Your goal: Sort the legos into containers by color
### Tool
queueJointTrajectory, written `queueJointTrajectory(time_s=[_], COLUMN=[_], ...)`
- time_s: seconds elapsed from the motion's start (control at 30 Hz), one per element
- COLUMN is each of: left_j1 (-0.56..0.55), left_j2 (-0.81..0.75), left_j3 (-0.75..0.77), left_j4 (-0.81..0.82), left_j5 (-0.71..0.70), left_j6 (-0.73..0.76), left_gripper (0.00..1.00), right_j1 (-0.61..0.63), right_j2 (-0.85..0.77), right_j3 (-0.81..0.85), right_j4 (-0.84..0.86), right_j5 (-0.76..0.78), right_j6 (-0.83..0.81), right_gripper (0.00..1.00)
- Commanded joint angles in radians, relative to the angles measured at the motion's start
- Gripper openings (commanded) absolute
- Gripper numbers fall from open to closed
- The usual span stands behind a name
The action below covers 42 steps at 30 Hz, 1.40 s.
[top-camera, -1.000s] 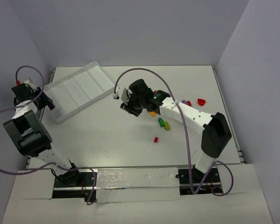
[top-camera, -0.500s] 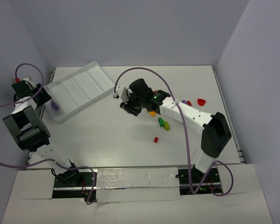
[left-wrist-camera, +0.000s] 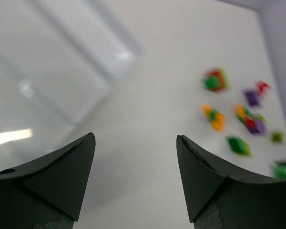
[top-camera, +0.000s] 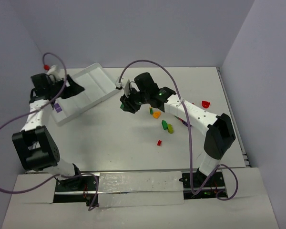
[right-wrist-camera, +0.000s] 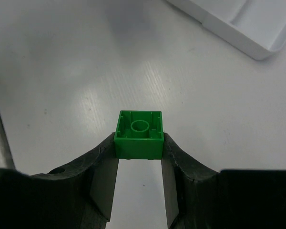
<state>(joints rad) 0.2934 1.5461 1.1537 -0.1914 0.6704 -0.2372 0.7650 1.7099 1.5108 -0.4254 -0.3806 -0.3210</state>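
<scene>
The white tray (top-camera: 93, 78) lies at the back left, with long compartments. A purple brick (top-camera: 58, 108) lies at its near-left end. My left gripper (top-camera: 77, 88) hovers over the tray, open and empty; its wrist view shows the jaws (left-wrist-camera: 136, 138) wide apart, the tray (left-wrist-camera: 47, 67) upper left and blurred loose bricks (left-wrist-camera: 214, 117) to the right. My right gripper (top-camera: 126, 105) is just right of the tray and shut on a green brick (right-wrist-camera: 139, 134) held above the bare table. The tray's corner (right-wrist-camera: 248, 28) is at the top right of the right wrist view.
Loose bricks lie mid-right on the table: orange (top-camera: 156, 114), green (top-camera: 165, 124), lime (top-camera: 170, 128), a small red one (top-camera: 159, 142) and red ones (top-camera: 205, 103) further right. The right arm's cable arcs over the middle of the table.
My left arm has swung from the far left edge up and right over the tray; the purple brick now lies in the tray. My right gripper has moved slightly left with the green brick.
</scene>
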Motion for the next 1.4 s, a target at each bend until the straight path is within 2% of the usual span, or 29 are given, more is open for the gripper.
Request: queueJointTrajectory(time_s=[0.0,0.13,0.43,0.7,1.03,1.17,1.37], left_j1=[-0.199,-0.313,-0.379,-0.450,-0.456,-0.456,-0.456], left_j2=[-0.177,-0.205,-0.176,-0.195,-0.208,-0.208,-0.191], left_j3=[-0.089,-0.112,-0.113,-0.137,-0.189,-0.187,-0.182], left_j4=[0.017,0.029,0.116,0.119,0.119,0.099,0.033], left_j5=[0.166,0.182,0.325,0.362,0.426,0.426,0.410], left_j6=[-0.101,-0.201,-0.392,-0.405,-0.413,-0.395,-0.328], left_gripper=[0.79,0.80,0.84,0.84,0.78,0.68,0.38], right_j1=[-0.001,0.009,0.043,0.063,0.063,0.063,0.065], right_j2=[0.018,0.028,0.031,0.035,0.032,0.031,0.031], right_j3=[0.098,0.122,0.147,0.148,0.138,0.134,0.131], right_j4=[0.058,0.041,0.030,0.025,0.047,0.047,0.052], right_j5=[-0.148,-0.180,-0.135,-0.061,-0.008,0.003,0.047], right_j6=[0.101,0.099,0.084,0.070,0.080,0.079,0.078], right_gripper=[0.00,0.00,0.00,0.00,0.00,0.00,0.04])
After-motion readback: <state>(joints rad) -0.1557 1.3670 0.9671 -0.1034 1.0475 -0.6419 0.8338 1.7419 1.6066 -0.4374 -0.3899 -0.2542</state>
